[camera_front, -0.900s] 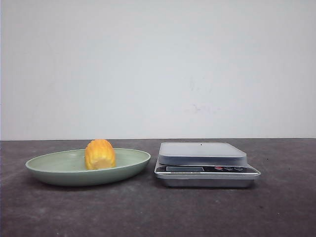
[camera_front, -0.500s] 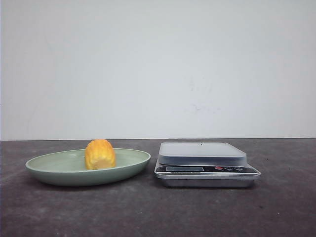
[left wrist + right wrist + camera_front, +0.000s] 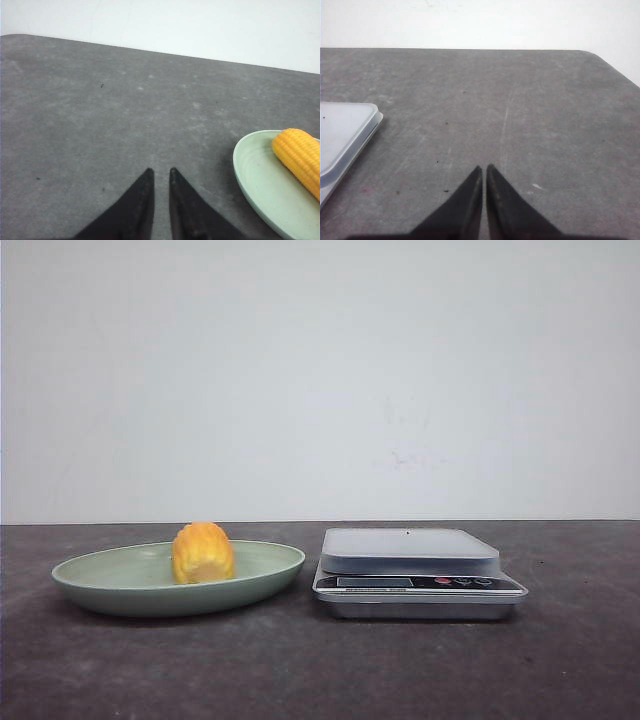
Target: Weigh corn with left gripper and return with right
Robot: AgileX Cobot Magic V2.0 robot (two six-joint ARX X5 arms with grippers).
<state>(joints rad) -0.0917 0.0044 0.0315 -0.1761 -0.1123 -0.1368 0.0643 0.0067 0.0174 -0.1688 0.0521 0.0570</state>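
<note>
Your left gripper [image 3: 160,172] hangs low over bare table [image 3: 100,125], its two black, tapering, pointed fingers [image 3: 142,192] drawn nearly together with only a thin slit between the tips, clenched on nothing. Your right gripper [image 3: 484,169] sits the same way: matte black fingers [image 3: 470,192] pinched to a hairline gap, empty, over the table with the scale's pale corner off to one side. Neither claw shows in the front view.

You'll find the corn [image 3: 202,552] lying in the plate [image 3: 120,585], a stubby yellow-orange chunk with ribbed kernel rows, well apart from both grippers. That plate is a shallow, oval, pale green dish with a smooth matte rim. Just beside it stands the kitchen scale [image 3: 418,575]: a flat, rounded-corner silvery platform on a metal base with a dark display strip and small buttons. Your table is dark grey, mottled and faintly scratched.
</note>
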